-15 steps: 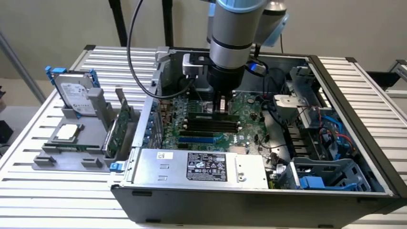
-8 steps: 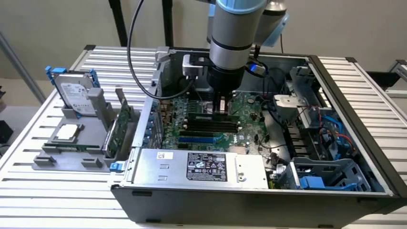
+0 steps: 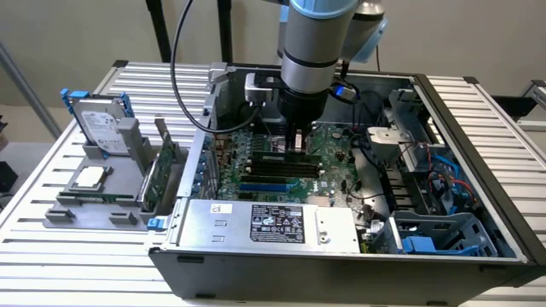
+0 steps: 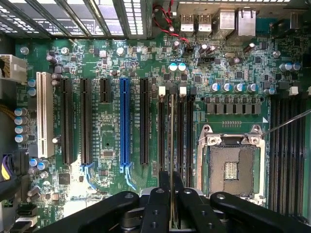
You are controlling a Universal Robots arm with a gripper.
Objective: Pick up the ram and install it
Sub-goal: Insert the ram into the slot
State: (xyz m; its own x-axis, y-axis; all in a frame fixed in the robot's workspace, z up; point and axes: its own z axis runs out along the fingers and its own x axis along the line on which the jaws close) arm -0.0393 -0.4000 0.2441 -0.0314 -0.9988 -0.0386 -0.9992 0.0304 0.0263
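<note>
Seating the RAM stick in its motherboard slot.
The gripper (image 4: 171, 196) is pinching the ram (image 4: 171, 145) edge-on, directly beneath its fingertips over a black memory slot (image 4: 161, 131); keeping it vertical, aligned before pressing matters.

No wording can be read. The power supply (image 3: 265, 224), the silver box nearer the camera than the claw (image 3: 298, 148), carries a black label (image 3: 277, 223) with white print and certification-style marks too small to make out, beside a small white sticker (image 3: 222, 208). The hard drive (image 3: 101, 126), well off to the exterior view's left of the claw, bears a white label with illegible print.
</note>
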